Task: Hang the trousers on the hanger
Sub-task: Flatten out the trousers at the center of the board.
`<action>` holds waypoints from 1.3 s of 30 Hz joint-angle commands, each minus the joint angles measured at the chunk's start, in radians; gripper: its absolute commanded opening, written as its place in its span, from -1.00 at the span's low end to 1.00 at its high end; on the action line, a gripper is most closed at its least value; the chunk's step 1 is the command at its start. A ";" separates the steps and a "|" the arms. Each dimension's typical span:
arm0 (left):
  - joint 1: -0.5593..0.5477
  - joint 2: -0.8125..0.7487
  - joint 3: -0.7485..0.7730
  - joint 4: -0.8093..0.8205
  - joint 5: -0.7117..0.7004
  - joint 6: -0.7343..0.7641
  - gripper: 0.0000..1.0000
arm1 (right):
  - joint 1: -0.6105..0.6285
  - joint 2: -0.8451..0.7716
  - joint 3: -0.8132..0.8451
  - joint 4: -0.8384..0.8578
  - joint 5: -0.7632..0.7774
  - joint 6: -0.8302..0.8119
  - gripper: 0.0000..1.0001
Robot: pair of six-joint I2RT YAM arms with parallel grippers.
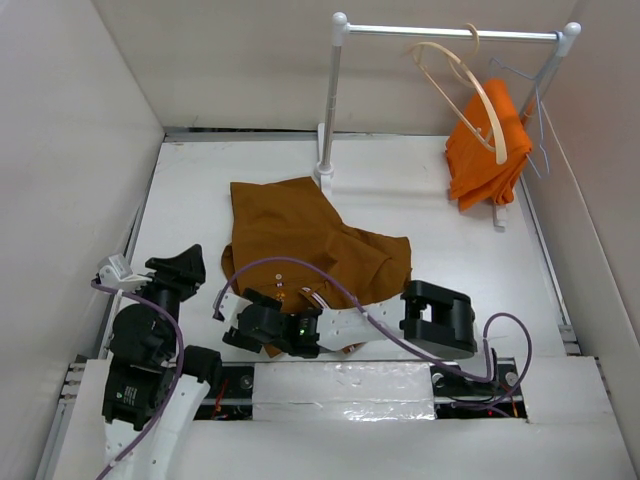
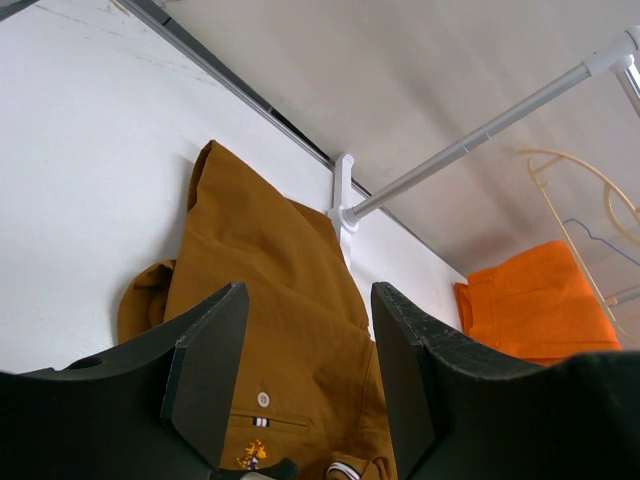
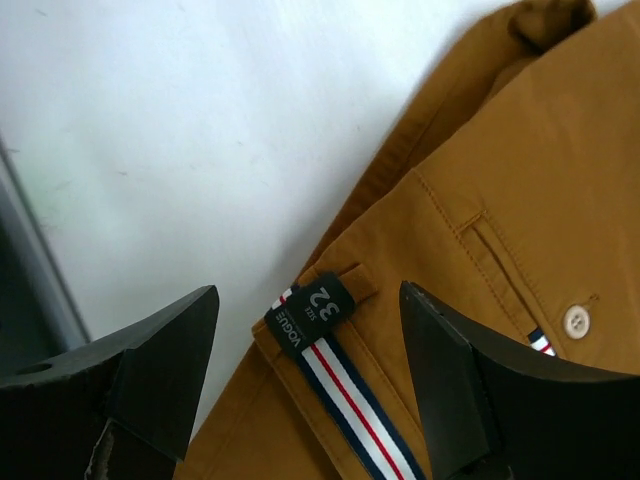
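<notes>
The rust-brown trousers (image 1: 300, 235) lie crumpled on the white table, waistband toward the arms. The pale wooden hanger (image 1: 478, 95) hangs bare from the rail at the back right, far from both grippers. My left gripper (image 1: 188, 264) stands open just left of the trousers' near edge; its wrist view looks between the empty fingers (image 2: 310, 300) at the trousers (image 2: 270, 300), with the hanger (image 2: 556, 153) far behind. My right gripper (image 1: 232, 322) is open over the waistband. Its wrist view shows the gripper (image 3: 308, 295) straddling the striped trim and size label (image 3: 318, 310), not closed on it.
A white clothes rack (image 1: 450, 33) stands at the back of the table, with one post (image 1: 328, 120) right behind the trousers. A bright orange garment (image 1: 490, 150) hangs from it on a thin wire hanger (image 1: 520, 75). White walls close in the table on three sides.
</notes>
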 commanded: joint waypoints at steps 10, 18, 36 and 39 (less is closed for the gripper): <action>0.000 -0.019 0.004 0.034 0.015 0.011 -0.02 | 0.015 0.079 0.086 -0.063 0.260 0.071 -0.18; 0.000 0.024 -0.002 0.042 0.062 0.022 -0.02 | 0.004 -0.098 -0.001 0.016 0.199 0.053 -0.53; 0.000 0.190 -0.281 0.324 0.320 -0.101 0.27 | -0.339 -0.747 -0.231 -0.030 0.300 0.036 -1.00; 0.000 0.216 -0.342 0.378 0.311 -0.113 0.34 | -0.442 -0.917 -0.276 -0.069 0.319 0.040 -1.00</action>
